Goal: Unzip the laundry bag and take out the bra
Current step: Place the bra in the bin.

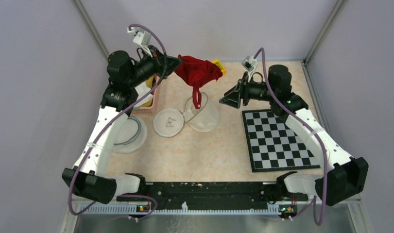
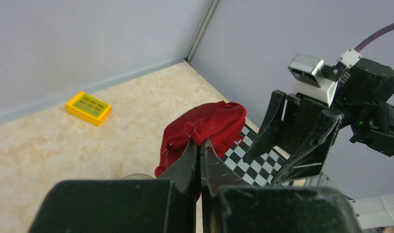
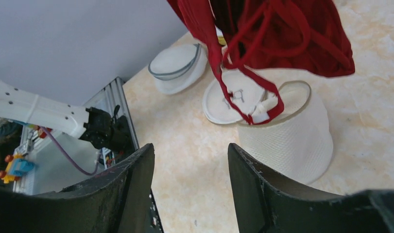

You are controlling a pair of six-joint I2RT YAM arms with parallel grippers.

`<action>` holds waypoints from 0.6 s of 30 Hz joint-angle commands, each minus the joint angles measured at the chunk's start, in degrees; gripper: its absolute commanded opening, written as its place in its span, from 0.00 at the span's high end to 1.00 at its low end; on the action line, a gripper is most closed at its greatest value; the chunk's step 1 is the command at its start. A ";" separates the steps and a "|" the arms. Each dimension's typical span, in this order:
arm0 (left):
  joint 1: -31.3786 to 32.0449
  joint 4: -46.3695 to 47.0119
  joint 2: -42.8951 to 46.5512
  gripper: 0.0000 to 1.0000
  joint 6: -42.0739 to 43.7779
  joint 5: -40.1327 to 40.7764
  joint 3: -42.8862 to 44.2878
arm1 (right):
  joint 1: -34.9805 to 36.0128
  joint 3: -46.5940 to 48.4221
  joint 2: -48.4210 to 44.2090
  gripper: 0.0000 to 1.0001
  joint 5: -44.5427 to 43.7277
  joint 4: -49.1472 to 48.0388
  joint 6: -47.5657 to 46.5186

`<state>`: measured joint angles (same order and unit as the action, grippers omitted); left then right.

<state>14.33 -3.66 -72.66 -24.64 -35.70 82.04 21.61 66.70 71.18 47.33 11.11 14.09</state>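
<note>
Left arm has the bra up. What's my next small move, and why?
Probably move the left gripper toward the right one, to hand over the bra. Its jaws are shut on the bra, but a strap loop hangs down to the open mouth of the laundry bag; whether it clears the rim is unclear. The right gripper is open and empty.

- Lighting bright, even, diffuse from overhead.
- Shadows on desk (image 1: 209, 150) faint, soft-edged.
- Left wrist view: left claw (image 2: 200, 145) housing slightly soft; background sharp.

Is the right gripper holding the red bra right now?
No, the right gripper is open and empty; the left gripper pinches the bra.
</note>
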 commanded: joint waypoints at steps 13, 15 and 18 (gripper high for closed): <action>-0.26 14.13 0.07 1.00 -17.65 -6.48 -6.91 | 4.78 13.39 8.51 0.35 -4.62 -8.04 8.50; -0.27 15.30 -0.14 1.00 -19.15 -7.23 -7.26 | 5.39 13.68 9.17 0.35 -5.25 -8.22 8.50; -0.30 18.21 -0.26 1.00 -21.82 -8.77 -8.30 | 6.01 13.99 10.04 0.35 -6.26 -8.35 8.50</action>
<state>14.31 6.81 -72.79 -41.85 -41.45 74.56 26.46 77.43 80.38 43.11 5.26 21.87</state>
